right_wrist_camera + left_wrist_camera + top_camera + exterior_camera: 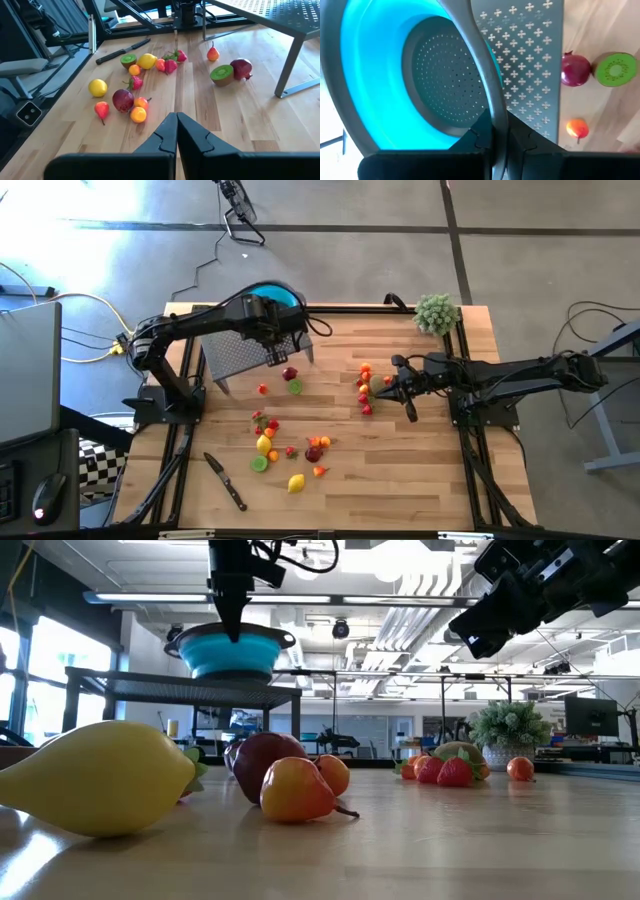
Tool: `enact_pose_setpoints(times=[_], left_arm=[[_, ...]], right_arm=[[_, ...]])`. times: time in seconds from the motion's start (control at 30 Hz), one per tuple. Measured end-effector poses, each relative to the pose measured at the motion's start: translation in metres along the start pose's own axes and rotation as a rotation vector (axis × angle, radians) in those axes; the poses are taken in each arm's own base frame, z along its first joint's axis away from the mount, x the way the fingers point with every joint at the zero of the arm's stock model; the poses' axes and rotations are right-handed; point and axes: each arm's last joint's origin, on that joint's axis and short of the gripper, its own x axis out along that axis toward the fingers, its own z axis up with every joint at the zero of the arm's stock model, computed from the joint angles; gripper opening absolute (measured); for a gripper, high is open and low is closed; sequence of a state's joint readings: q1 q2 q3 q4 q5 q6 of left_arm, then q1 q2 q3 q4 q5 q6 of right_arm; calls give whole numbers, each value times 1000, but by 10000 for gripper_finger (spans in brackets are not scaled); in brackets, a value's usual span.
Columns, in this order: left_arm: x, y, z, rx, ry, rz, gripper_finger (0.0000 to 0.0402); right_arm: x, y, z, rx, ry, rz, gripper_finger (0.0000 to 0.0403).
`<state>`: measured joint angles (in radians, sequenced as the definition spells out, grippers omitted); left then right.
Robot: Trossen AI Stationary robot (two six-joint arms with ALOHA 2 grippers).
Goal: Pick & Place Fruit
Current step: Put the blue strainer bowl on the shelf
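A teal bowl [276, 292] with a grey rim and a perforated bottom stands on a perforated metal rack [240, 352] at the far left of the table. My left gripper [496, 131] is over it, shut on its rim. Small fruits [290, 450] lie scattered on the wooden table, with a dark red one [290, 373] and a kiwi half [295, 387] by the rack. Another cluster of fruits [365, 385] lies beside my right gripper [384, 387]. The right gripper [176, 120] hangs shut above the boards and holds nothing. My left gripper pinches the bowl's grey rim [492, 105] between its two fingers, one finger on the bowl's inner side and one outside. The fingers come slanting down from above and lie across the rim. In the low view the bowl [230, 650] sits upright on the rack.
A black-handled knife [226, 481] lies near the front left edge. A fuzzy green plant ball [436, 312] stands at the far right corner. The rack's legs [290, 65] stand on the table beside the fruit. Bare boards stretch along the table's near right.
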<state>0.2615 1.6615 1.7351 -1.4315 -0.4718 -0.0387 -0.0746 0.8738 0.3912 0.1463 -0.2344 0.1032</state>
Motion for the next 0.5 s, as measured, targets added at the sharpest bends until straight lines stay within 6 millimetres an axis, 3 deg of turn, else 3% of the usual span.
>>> enact_pose_setpoints(times=[0.5], left_arm=[[-1,2,-13,-198,118,45,10]], right_arm=[[0,0,0,1,2,2,2]])
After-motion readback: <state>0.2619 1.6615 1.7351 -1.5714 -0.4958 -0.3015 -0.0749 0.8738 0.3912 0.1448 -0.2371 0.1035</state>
